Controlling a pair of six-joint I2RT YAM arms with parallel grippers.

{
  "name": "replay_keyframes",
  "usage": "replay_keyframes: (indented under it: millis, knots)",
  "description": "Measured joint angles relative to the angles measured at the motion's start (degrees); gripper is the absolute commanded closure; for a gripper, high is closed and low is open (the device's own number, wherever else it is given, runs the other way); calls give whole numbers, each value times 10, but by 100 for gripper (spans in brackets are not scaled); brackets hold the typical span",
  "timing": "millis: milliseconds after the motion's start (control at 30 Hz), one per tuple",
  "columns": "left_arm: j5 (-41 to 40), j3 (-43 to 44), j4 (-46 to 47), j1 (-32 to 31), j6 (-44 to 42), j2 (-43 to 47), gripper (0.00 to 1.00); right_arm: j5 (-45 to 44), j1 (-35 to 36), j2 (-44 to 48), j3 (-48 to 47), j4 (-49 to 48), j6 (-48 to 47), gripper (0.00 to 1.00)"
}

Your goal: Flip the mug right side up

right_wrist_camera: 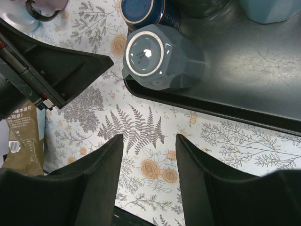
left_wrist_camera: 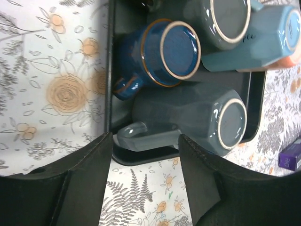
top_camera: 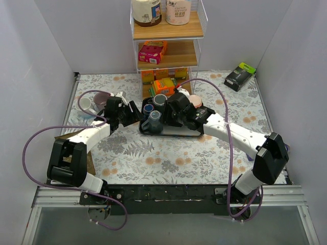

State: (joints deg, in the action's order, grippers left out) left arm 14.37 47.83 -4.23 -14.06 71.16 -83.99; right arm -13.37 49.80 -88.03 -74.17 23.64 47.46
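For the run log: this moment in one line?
grey mug: upside down on tray | left pincer: open by handle | right pincer: open

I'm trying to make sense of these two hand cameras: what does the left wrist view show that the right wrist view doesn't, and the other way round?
Only the left wrist view shows the handles of the grey mug and the dark blue mug. Only the right wrist view shows a brown packet at its left edge. Both show the grey mug bottom up at a corner of the black tray, the dark blue mug beside it, and the flowered cloth.
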Motion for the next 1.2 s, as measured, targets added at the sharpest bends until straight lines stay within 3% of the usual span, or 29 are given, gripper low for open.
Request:
replay_keyframes:
  millis: [233,467,733,1033,1200]
  knots:
    - [15,-8,5,-21,-42,10,43,-15,9,-18,-10,26,5,44]
    - [35,-12,-16,-21,-194,41,36,-26,9,-3,-4,38,-3,43]
    - [83,35,-77,-22,-304,20,42,-30,-7,41,19,65,-12,43]
    - [114,116,-137,-39,-361,-70,44,-29,-17,41,19,86,-13,43]
    - [109,120,-153,-47,-376,-90,55,-27,-18,41,19,96,-14,43]
